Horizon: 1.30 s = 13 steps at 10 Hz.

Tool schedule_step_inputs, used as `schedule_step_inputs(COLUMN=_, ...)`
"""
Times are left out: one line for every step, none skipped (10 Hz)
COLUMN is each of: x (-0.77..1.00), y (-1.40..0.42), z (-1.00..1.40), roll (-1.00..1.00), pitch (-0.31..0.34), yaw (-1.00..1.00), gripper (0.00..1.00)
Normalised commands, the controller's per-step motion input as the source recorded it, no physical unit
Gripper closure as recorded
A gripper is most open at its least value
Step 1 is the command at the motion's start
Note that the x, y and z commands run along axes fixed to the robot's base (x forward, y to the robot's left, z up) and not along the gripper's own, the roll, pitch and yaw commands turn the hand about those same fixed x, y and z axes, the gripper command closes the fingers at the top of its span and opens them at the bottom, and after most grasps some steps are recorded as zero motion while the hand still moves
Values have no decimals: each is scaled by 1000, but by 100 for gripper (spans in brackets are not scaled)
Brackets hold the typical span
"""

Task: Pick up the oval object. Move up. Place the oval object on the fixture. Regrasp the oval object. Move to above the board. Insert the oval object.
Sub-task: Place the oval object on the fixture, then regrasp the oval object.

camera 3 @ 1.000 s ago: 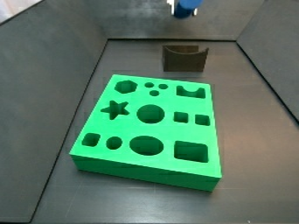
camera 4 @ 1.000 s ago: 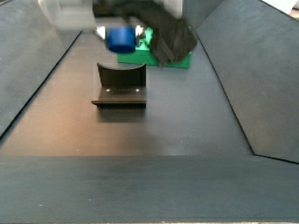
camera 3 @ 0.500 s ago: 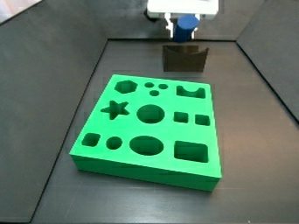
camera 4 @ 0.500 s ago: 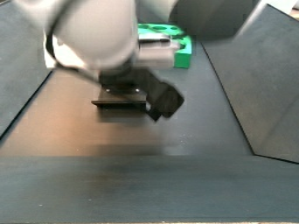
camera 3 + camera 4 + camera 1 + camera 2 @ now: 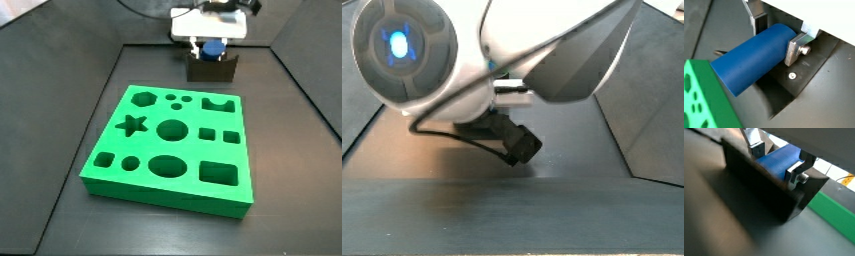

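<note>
End effector (image 5: 774, 32) pinches the oval object (image 5: 752, 59) between its silver fingers (image 5: 798, 46) directly over the fixture (image 5: 764, 193), low at its top in a side view (image 5: 210, 68), behind the board (image 5: 170, 147) on the table (image 5: 287, 150).

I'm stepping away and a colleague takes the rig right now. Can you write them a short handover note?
Gripper: shut on the oval object, low over the fixture at the far end of the floor.
Oval object: blue, clamped between the silver fingers; in a wrist view it sits at the fixture's top edge. Whether it rests in the notch cannot be told.
Board: green, in front of the fixture, all cut-outs empty.
Done: pick-up, lift, carry to the fixture.
Left: release on the fixture, regrasp, move above the board, insert.
</note>
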Motion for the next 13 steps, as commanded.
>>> schedule_step_inputs(x=100, y=73, z=-422, roll=-122, pitch=12, yaw=-86, gripper=100)
schedule_step_inputs(x=0, y=-500, z=-167, roll=0, pitch=0, yaw=0, gripper=100)
schedule_step_inputs(x=0, y=0, z=0, roll=0, pitch=0, yaw=0, gripper=0)
schedule_step_inputs(x=0, y=0, z=1000, roll=47, pitch=-10, yaw=-12, gripper=0)
schedule_step_inputs(x=-6, y=1, z=1000, roll=52, pitch=-6, yaw=-7, gripper=0)
schedule_step_inputs(x=-28, y=-7, z=1000, roll=64, pitch=12, yaw=8, gripper=0)
schedule_step_inputs(x=-31, y=-8, z=1000, roll=70, pitch=17, yaw=13, gripper=0)
schedule_step_inputs(x=-36, y=-6, z=1000, roll=75, pitch=35, yaw=17, gripper=0)
schedule_step_inputs(x=-38, y=-4, z=927, roll=68, pitch=51, yaw=12, gripper=0)
schedule_step_inputs(x=-32, y=0, z=694, roll=53, pitch=65, yaw=6, gripper=0)
schedule_step_inputs(x=-28, y=0, z=575, roll=49, pitch=71, yaw=2, gripper=0)
schedule_step_inputs(x=-25, y=2, z=330, roll=44, pitch=76, yaw=-12, gripper=0)
schedule_step_inputs(x=-65, y=-908, z=1000, roll=1000, pitch=77, yaw=16, gripper=0)
